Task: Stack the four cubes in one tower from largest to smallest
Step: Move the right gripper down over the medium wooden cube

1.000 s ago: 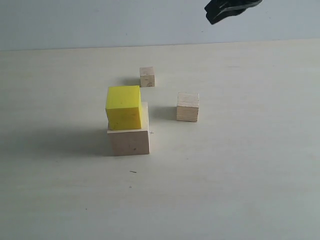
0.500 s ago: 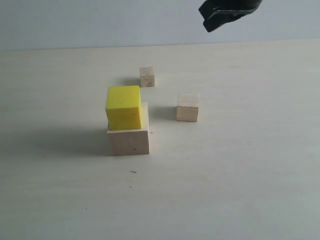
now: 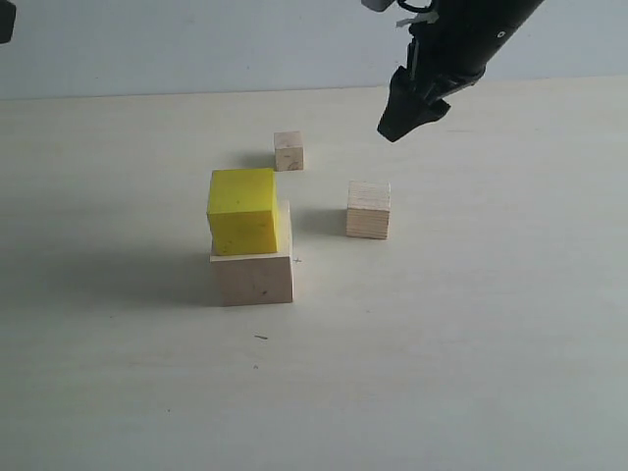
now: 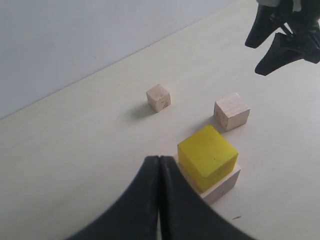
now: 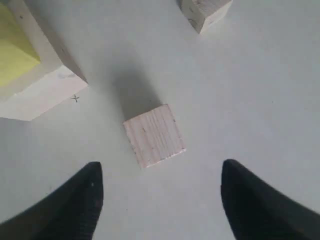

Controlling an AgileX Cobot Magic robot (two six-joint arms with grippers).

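Note:
The yellow cube (image 3: 242, 210) sits on the large pale wood cube (image 3: 253, 278), set toward its back left corner. The medium layered-edge wood cube (image 3: 368, 209) stands alone on the table to their right. Behind them is the smallest wood cube (image 3: 288, 151). My right gripper (image 3: 406, 116) hangs open in the air above and behind the medium cube (image 5: 154, 135), empty, its fingers (image 5: 75, 205) wide apart. My left gripper (image 4: 159, 165) is shut and empty, held back from the yellow cube (image 4: 207, 156); in the exterior view only a dark corner of it (image 3: 6, 20) shows at top left.
The pale tabletop (image 3: 471, 334) runs back to a grey wall (image 3: 196, 44). A small dark speck (image 3: 261, 338) lies in front of the stack. The right arm (image 4: 285, 35) shows in the left wrist view above the medium cube (image 4: 231, 111).
My right gripper has come down and to the left, from the top edge of the exterior view toward the medium cube. The cubes have not moved.

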